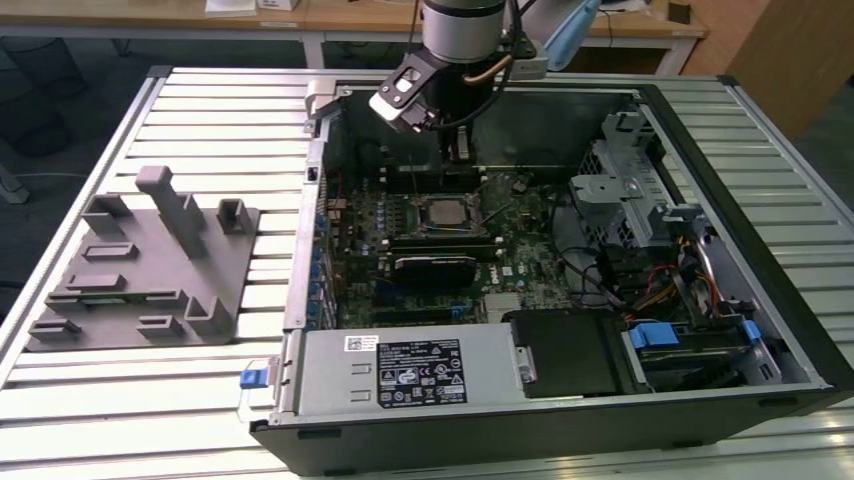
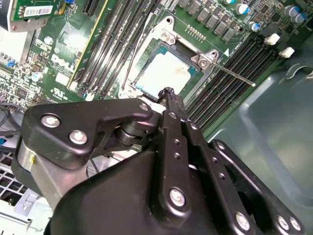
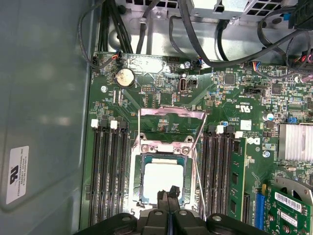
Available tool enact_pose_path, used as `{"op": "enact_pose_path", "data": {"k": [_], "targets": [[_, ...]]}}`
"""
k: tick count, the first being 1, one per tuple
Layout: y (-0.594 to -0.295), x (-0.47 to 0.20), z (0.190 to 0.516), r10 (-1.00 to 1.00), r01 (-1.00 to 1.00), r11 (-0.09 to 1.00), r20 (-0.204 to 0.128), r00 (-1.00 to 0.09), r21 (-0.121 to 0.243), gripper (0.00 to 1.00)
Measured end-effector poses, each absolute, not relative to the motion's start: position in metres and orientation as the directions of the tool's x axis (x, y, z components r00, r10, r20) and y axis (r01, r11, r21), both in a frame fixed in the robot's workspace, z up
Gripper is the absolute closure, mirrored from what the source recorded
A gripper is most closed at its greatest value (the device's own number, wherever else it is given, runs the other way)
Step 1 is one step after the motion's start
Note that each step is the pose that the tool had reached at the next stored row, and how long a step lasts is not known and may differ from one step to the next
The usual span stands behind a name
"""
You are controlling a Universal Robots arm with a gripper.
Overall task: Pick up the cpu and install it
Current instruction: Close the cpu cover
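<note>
Black metal two-fingered pincer (image 3: pixel 168 195): fingers pressed together, nothing gripped, tips pointing down over the socket. In both wrist views the tips sit at one edge of the small flat square cpu (image 3: pixel 163 177), silvery-grey on top. I cannot tell whether they touch it. The cpu lies flat inside the square metal socket frame (image 3: pixel 171 148), whose hinged load plate is swung open. The thin steel lever (image 2: pixel 235 76) is unlatched and sticks out sideways. Rows of long black memory slots (image 3: pixel 108 171) flank the socket on both sides, all on the green motherboard (image 3: pixel 230 100). Exterior view: the board lies in the open black computer case (image 1: pixel 534 432) on a slatted aluminium tabletop (image 1: pixel 200 110). A grey moulded fixture (image 1: pixel 140 270) rests beside the case, on the exterior view's left.
</note>
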State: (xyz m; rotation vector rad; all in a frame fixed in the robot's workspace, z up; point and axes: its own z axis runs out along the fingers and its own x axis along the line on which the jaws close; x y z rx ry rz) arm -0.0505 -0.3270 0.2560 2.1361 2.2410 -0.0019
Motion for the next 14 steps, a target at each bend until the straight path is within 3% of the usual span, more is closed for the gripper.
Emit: {"op": "enact_pose_path", "data": {"k": [14], "targets": [[-0.327, -0.051, 0.276, 0.998, 0.998, 0.048, -0.034, -0.047, 0.031, 0.89]]}}
